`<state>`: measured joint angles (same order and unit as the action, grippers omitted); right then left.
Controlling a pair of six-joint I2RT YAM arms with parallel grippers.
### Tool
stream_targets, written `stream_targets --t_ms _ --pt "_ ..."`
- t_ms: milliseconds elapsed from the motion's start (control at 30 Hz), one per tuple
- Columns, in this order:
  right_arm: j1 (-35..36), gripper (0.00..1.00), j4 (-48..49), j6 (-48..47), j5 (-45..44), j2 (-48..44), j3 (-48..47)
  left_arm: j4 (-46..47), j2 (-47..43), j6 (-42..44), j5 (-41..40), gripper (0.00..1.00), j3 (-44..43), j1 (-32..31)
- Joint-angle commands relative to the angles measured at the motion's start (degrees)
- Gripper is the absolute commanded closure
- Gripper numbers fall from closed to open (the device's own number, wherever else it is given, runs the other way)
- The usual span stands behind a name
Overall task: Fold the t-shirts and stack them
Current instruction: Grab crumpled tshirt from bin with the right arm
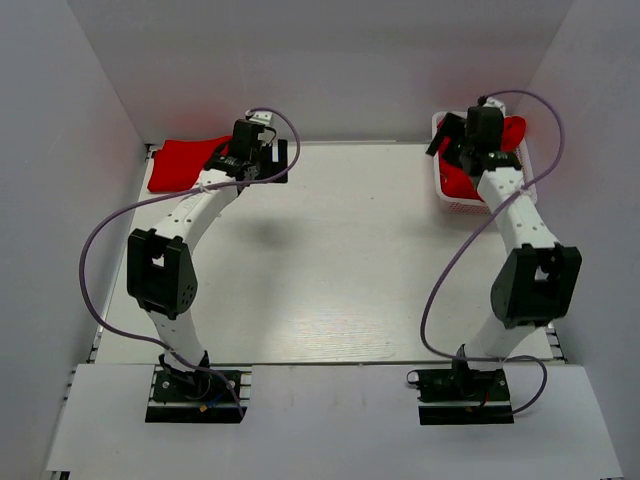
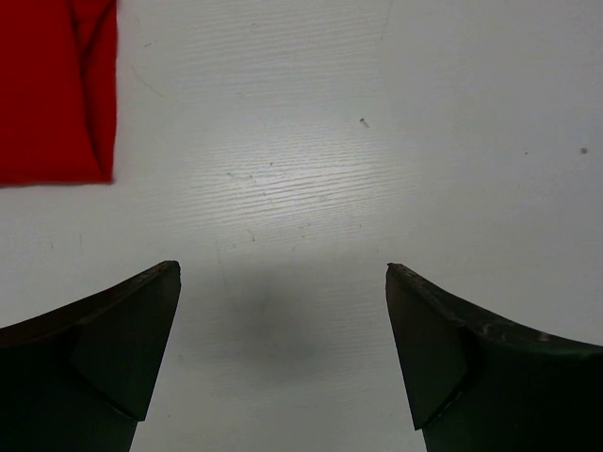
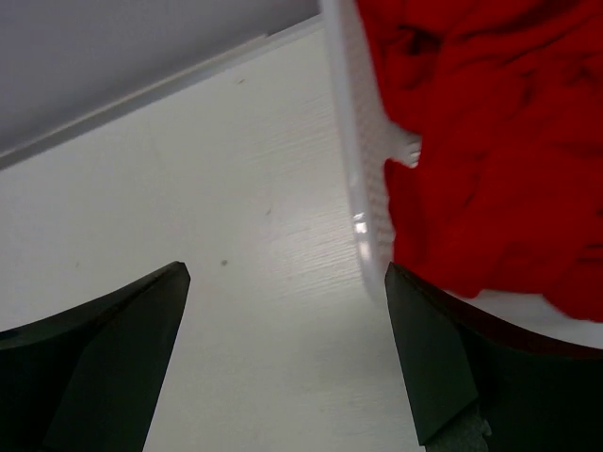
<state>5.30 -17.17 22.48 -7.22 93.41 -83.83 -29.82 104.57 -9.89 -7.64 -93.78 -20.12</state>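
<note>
The flat white tabletop (image 1: 340, 270) is brightly, evenly lit from above; only soft, diffuse shadows are cast on it.

T-shirts (image 1: 185, 165) plain bright red — same red heaped inside the basket (image 3: 358, 160); basket white mesh; counter (image 1: 340, 260) off-white, faintly grained; jaws black; cables (image 1: 92, 250) purple.
</note>
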Motion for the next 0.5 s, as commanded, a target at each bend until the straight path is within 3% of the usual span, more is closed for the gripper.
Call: stream_targets --t_ms 0,100,233,467 --pt "-3.97 0.10 -12.50 0.46 -8.60 9.81 -13.59 0.11 -2.01 -0.83 0.00 0.00 2.54 0.87" --pt "-7.49 0.10 -20.17 -0.68 -8.34 18.88 -26.80 0.12 -3.32 -0.83 -1.06 0.00 3.77 1.49" --pt "-10.65 0.10 -20.02 -3.57 -6.93 28.20 -38.40 0.82 -3.32 -0.83 -1.06 0.00 4.30 2.71" --pt "-13.91 0.10 -3.16 -3.58 -6.40 36.39 -40.18 -1.37 0.45 -0.83 0.17 0.00 1.50 3.77"
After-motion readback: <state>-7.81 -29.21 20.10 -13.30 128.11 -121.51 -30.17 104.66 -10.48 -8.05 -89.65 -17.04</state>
